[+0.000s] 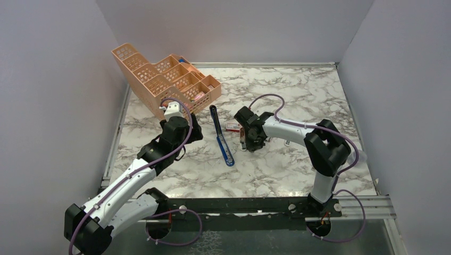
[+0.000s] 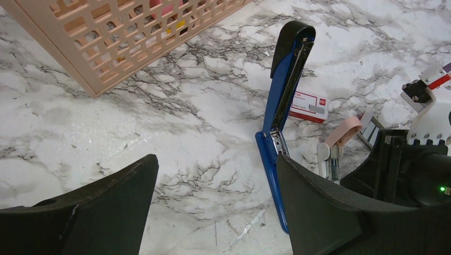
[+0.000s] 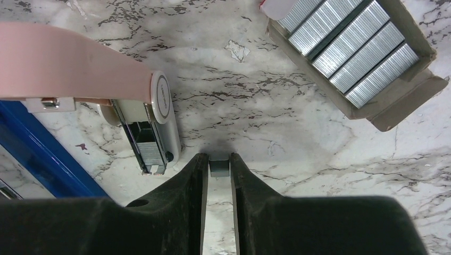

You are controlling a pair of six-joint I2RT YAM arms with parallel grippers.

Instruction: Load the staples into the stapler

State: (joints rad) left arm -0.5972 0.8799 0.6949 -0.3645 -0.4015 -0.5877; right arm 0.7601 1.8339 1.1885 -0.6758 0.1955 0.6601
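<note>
1. Just right of the stapler (image 1: 222,137), the right gripper (image 3: 218,159) has its fingers drawn narrow, pinching a small grey block, judged to be the staples (image 3: 218,168).
2. The stapler lies opened flat, long axis running far-to-near. Loading calls for a short leftward carry.
3. A pink stapler (image 3: 80,64) sits between the right gripper and the stapler.
4. Left of the stapler, the left gripper (image 2: 215,164) is spread wide and empty.

Tabletop (image 1: 298,90): white marble, grey-black veining. Stapler (image 1: 222,139): blue, black end, silver channel. Organiser (image 1: 159,79): peach, lattice-patterned. Box (image 2: 309,105): red and white. Staples (image 3: 348,40): silvery-grey, finely ribbed. Tray (image 3: 404,101): brown. Small stapler (image 3: 69,64): pink and white. Cables (image 1: 266,98): purple.
</note>
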